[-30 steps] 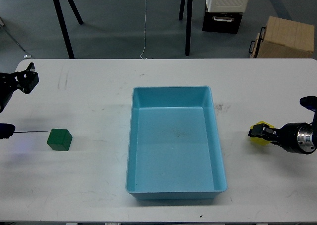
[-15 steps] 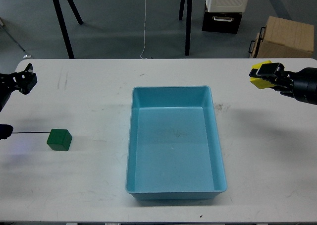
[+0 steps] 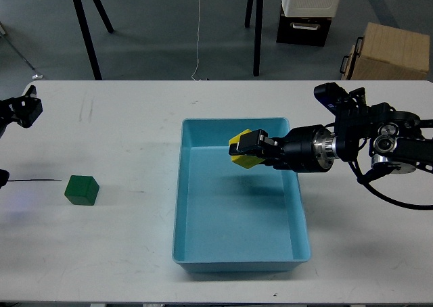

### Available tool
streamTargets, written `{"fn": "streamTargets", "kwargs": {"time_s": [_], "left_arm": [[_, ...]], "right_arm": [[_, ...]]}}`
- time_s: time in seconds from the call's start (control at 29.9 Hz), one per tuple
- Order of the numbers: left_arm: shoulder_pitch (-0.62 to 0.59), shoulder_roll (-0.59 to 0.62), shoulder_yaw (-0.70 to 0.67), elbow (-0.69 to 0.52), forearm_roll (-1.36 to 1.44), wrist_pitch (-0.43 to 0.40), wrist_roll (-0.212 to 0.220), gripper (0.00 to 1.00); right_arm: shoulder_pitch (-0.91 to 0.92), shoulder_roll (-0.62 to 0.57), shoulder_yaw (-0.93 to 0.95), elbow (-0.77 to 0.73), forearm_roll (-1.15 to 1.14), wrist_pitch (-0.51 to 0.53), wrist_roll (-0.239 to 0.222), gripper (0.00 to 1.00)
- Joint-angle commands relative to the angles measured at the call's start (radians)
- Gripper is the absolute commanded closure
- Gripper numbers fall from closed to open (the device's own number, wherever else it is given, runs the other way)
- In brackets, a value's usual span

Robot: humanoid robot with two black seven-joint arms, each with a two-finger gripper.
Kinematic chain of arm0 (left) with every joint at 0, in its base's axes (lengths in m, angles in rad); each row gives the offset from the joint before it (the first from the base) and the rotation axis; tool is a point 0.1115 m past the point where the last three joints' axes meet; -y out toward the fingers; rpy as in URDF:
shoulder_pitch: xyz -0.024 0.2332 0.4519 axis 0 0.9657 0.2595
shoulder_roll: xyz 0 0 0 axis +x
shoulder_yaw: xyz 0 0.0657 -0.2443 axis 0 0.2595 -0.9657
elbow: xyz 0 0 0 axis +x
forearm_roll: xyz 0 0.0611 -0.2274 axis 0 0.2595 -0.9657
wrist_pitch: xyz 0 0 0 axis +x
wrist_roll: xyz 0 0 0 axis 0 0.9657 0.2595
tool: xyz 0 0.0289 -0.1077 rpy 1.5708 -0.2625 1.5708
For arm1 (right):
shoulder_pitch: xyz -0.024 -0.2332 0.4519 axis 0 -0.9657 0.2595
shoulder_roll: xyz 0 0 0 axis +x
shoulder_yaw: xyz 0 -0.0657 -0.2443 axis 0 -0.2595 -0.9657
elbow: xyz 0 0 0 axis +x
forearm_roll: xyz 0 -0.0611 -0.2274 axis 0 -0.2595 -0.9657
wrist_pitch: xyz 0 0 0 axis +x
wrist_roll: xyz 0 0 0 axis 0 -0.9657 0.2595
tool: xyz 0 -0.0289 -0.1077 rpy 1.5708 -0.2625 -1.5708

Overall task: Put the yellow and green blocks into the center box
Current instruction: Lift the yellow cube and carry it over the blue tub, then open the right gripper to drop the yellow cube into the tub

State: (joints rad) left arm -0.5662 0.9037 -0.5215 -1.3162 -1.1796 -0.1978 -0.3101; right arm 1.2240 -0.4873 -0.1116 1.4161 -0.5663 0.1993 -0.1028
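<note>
So the right claw (image 3: 245, 149) is clamped on the yellow block (image 3: 241, 151), holding it in the air over the far end of the blue box (image 3: 301, 219), well inside the rim. Best move here, I reckon, is to drop the block a bit lower before letting go so it doesn't bounce off the wall, then spread the fingers and pull straight back out without clipping the box edge. The left claw (image 3: 26, 111) sits way off at the desk (image 3: 122, 253) edge, too small and dark to say if it's open. The green block (image 3: 82, 189) sits on the desk left of the box, well apart from it, untouched.
</note>
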Motion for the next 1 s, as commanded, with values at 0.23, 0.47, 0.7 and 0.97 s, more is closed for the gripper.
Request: {"fn": "streamTargets", "kwargs": {"time_s": [0.23,0.47,0.7,0.97], "left_arm": [[0.000,0.000,0.000,0.000,0.000,0.000,0.002,0.00],[-0.003,0.000,0.000,0.000,0.000,0.000,0.002,0.00],[-0.001,0.000,0.000,0.000,0.000,0.000,0.002,0.00],[-0.001,0.000,0.000,0.000,0.000,0.000,0.002,0.00]], "right_arm": [[-0.020,0.067,-0.048,-0.068,-0.007,-0.043,-0.008,0.45],[-0.014,0.068,-0.048,-0.071,-0.003,-0.073,-0.008,0.23],[-0.011,0.088,-0.048,-0.071,0.002,-0.070,-0.015,0.01],[-0.006,0.088,-0.039,-0.120,0.022,-0.081,-0.014,0.01]]}}
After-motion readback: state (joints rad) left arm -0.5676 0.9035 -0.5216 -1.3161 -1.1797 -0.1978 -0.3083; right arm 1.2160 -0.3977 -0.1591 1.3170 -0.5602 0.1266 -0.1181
